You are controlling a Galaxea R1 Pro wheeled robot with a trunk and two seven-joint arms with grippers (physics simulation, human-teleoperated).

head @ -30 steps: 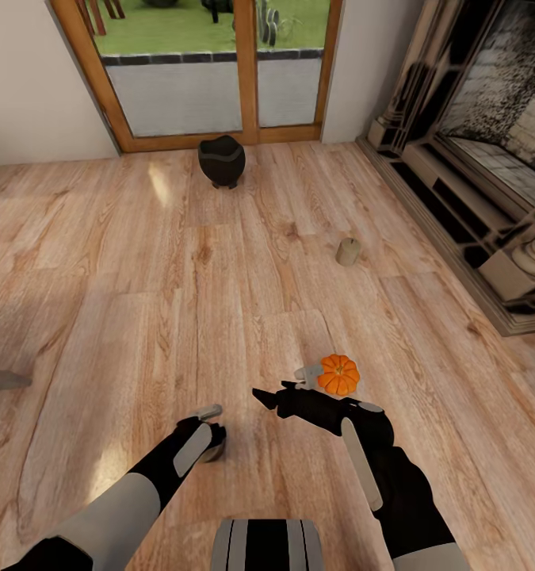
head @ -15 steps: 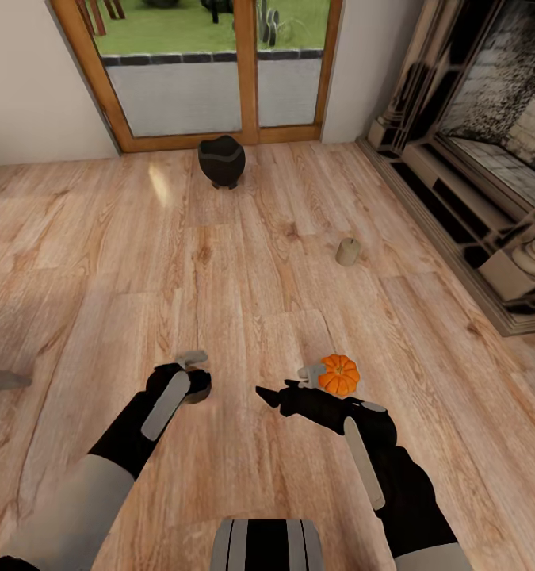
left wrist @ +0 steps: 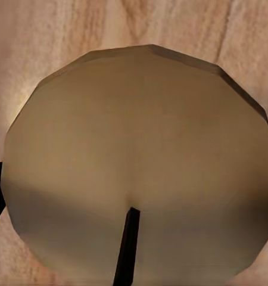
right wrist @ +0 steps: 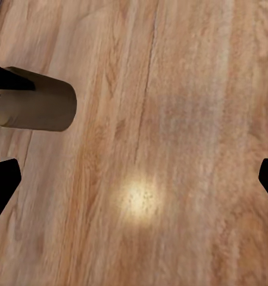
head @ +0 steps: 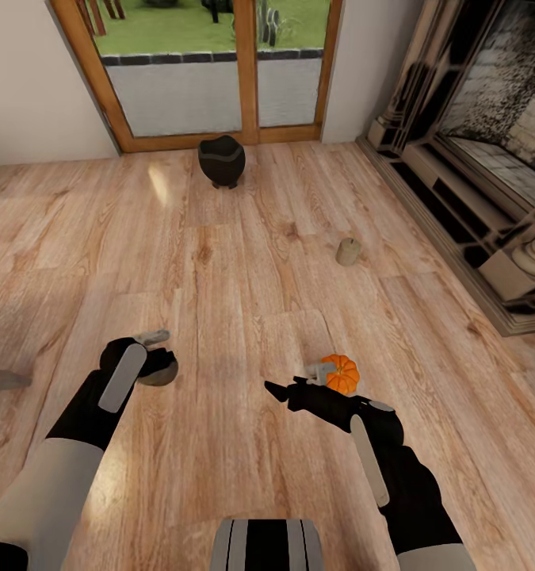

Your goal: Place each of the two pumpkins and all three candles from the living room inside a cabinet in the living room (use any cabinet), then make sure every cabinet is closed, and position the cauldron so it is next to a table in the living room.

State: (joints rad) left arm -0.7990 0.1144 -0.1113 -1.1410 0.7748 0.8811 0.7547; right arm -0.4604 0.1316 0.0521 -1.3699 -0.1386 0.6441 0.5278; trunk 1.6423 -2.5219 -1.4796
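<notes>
In the head view's lower left, the left gripper (head: 158, 355) has its jaws clamped on a candle (head: 157, 371), whose flat round end faces the left wrist camera (left wrist: 137, 161), long axis along the fingers. Lower centre, the right gripper (head: 297, 381) holds its jaws wide apart on nothing, just beside the pumpkin (head: 342, 373) on the floor (head: 243, 262). A second candle (head: 348, 251) stands upright right of centre; the cauldron (head: 221, 161) sits at upper centre.

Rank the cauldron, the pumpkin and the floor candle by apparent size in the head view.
1. cauldron, clearly largest though farthest.
2. pumpkin, smaller and partly hidden by the right gripper.
3. candle, clearly smaller; it stands farther off.
</notes>
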